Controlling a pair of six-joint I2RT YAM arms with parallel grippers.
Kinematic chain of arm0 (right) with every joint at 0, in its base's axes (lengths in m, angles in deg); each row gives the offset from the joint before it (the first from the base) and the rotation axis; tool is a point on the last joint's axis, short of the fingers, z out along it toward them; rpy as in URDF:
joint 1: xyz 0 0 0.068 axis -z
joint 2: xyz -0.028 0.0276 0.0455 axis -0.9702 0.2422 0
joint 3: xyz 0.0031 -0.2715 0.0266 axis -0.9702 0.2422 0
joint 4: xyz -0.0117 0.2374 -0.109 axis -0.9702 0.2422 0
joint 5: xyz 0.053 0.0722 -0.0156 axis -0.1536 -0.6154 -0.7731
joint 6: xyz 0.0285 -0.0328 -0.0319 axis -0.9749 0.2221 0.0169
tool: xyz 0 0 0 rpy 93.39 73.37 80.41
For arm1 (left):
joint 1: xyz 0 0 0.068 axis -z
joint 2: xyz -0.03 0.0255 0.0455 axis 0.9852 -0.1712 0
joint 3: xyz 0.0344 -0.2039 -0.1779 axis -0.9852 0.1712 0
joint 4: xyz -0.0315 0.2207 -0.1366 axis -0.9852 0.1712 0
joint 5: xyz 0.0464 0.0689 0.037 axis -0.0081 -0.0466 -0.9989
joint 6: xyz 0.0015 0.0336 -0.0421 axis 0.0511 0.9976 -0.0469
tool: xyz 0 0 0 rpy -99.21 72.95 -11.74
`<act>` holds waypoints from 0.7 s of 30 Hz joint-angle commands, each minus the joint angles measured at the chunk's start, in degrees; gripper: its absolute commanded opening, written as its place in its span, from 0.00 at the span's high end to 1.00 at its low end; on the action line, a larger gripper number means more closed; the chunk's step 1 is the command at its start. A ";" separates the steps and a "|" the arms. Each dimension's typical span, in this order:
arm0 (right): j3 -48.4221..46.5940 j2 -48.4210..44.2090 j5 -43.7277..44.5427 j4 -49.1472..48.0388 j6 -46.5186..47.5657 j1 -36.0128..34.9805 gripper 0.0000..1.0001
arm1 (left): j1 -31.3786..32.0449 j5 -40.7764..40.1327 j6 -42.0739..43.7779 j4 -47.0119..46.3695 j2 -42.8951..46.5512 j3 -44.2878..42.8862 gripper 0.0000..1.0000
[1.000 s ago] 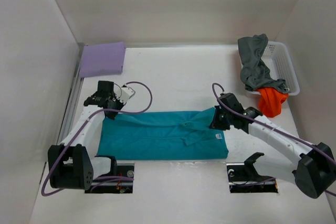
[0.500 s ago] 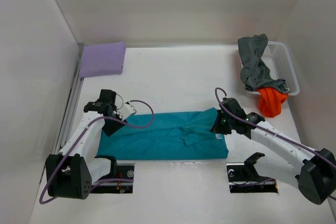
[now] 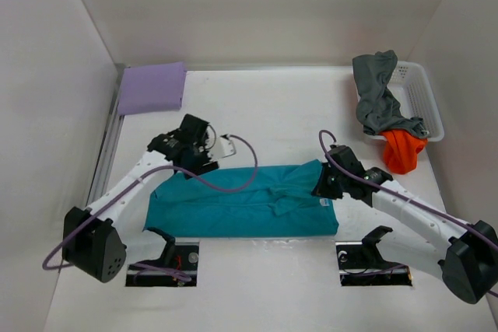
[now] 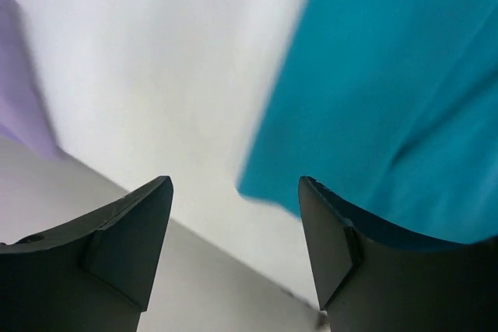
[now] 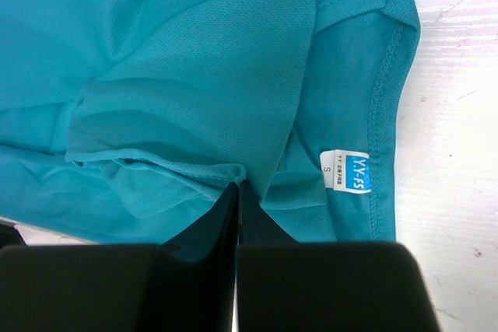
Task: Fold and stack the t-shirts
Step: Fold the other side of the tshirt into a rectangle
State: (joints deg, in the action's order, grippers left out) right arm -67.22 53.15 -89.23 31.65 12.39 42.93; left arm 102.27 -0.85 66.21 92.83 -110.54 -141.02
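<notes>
While the lavender t-shirt [image 3: 152, 89] lay folded at the upper left, the teal t-shirt [image 3: 241, 207] lay in the lower middle, folded only lengthwise. The right gripper [image 5: 237, 192] pinched a fold near its collar. The left gripper [image 4: 233, 192] stood wide and empty over its other end. The dark grey t-shirt [image 3: 376, 95] and the orange t-shirt [image 3: 401, 152] hung from the white basket [image 3: 424, 95] at the upper right, not yet folded.
</notes>
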 commanded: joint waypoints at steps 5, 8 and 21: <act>1.83 -1.72 0.05 -5.37 -1.51 0.76 0.99 | 22.62 12.06 -9.31 -17.42 -8.64 -11.09 0.36; 1.57 -0.58 0.05 -7.74 -1.87 1.81 0.99 | 30.36 17.94 -9.31 -20.16 -13.83 -12.33 0.36; 3.94 0.21 -0.83 -12.94 -4.59 3.75 0.99 | 33.81 29.74 -8.08 -23.06 -28.95 -15.75 0.33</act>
State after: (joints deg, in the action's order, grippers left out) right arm -63.81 54.22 -89.79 21.79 8.95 46.31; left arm 135.45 24.50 58.91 72.25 -138.56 -153.55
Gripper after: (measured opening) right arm 0.010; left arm 0.666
